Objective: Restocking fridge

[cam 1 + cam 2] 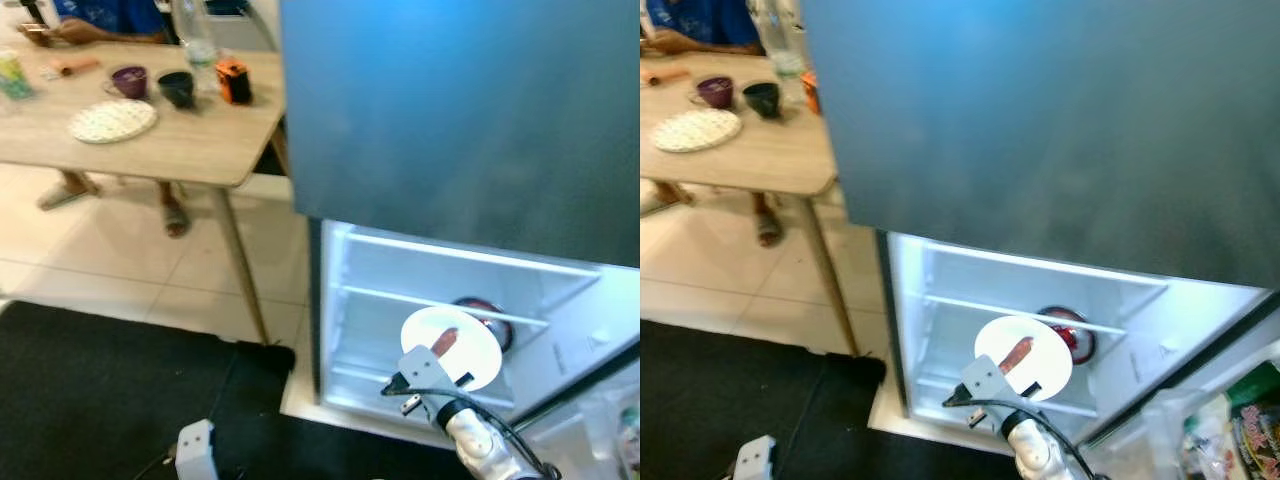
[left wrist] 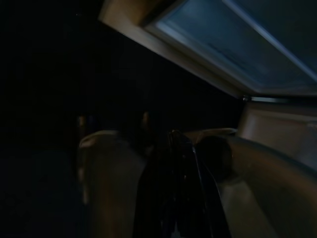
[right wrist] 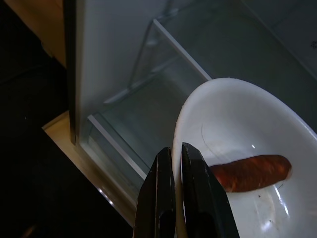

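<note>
White and shallow, the plate [image 3: 247, 129] carried a reddish sausage [image 3: 250, 173] and was pinched by its rim between the clenched jaws of the right gripper [image 3: 176, 163], the rim standing in the narrow slot between the two black fingers [image 3: 158, 198]. The plate was held tilted at the mouth of the open lower fridge compartment [image 1: 350, 300], in front of a glass shelf [image 1: 400, 297] behind which a dark round pot [image 1: 492, 315] sat. The blue-grey upper fridge door [image 1: 450, 110] was closed above. The left gripper [image 2: 173, 188] hung in deep shade, and I could not tell how its jaws stood. Off to the left, a wooden desk [image 1: 200, 140] held a patterned plate [image 1: 113, 121], two cups [image 1: 176, 88] and an orange object [image 1: 234, 82], with a person [image 1: 110, 15] seated behind it.
</note>
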Robot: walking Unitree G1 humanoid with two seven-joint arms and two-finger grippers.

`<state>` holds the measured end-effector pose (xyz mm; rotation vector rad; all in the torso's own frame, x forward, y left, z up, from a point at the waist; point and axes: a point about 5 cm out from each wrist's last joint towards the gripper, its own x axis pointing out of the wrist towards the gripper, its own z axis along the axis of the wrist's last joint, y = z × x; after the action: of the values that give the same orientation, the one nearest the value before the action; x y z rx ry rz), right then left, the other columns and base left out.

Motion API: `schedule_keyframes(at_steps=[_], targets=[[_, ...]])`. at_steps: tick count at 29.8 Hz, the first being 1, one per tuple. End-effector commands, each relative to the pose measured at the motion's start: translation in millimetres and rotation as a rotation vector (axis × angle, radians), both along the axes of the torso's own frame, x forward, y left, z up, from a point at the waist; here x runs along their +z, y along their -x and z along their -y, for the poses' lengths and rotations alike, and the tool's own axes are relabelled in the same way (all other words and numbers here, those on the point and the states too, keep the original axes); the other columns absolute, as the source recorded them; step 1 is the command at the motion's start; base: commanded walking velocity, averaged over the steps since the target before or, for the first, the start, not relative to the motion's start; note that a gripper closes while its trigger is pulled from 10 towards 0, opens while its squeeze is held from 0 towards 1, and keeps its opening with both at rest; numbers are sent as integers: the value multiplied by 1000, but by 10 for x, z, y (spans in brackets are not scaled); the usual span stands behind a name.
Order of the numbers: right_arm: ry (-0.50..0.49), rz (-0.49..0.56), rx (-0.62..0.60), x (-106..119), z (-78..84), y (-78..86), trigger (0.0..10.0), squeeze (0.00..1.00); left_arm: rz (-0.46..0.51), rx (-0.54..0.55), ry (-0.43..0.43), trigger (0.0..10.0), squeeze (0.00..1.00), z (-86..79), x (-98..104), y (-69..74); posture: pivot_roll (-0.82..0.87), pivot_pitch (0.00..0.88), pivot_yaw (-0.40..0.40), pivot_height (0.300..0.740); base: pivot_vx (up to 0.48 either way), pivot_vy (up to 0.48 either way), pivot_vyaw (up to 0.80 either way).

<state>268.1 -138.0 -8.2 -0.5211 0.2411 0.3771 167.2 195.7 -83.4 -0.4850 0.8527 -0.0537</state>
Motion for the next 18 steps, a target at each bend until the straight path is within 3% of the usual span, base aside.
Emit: schedule_keyframes(at_steps=[1,12,18], targets=[[-4,6,14,-6,-43,18,10000,0,-38,10,-5,10000,0,-27,-50,122,-95,135,-7,740,0,0,0],[0,44,45,62,-89,-36,10000,0,-35,-8,10,10000,0,-3,-53,133,-95,134,-8,740,0,0,0],[-17,114,87,222,-137,-156,10000,0,3,-55,3,10000,0,29,-15,47,-95,134,-7,740,0,0,0]])
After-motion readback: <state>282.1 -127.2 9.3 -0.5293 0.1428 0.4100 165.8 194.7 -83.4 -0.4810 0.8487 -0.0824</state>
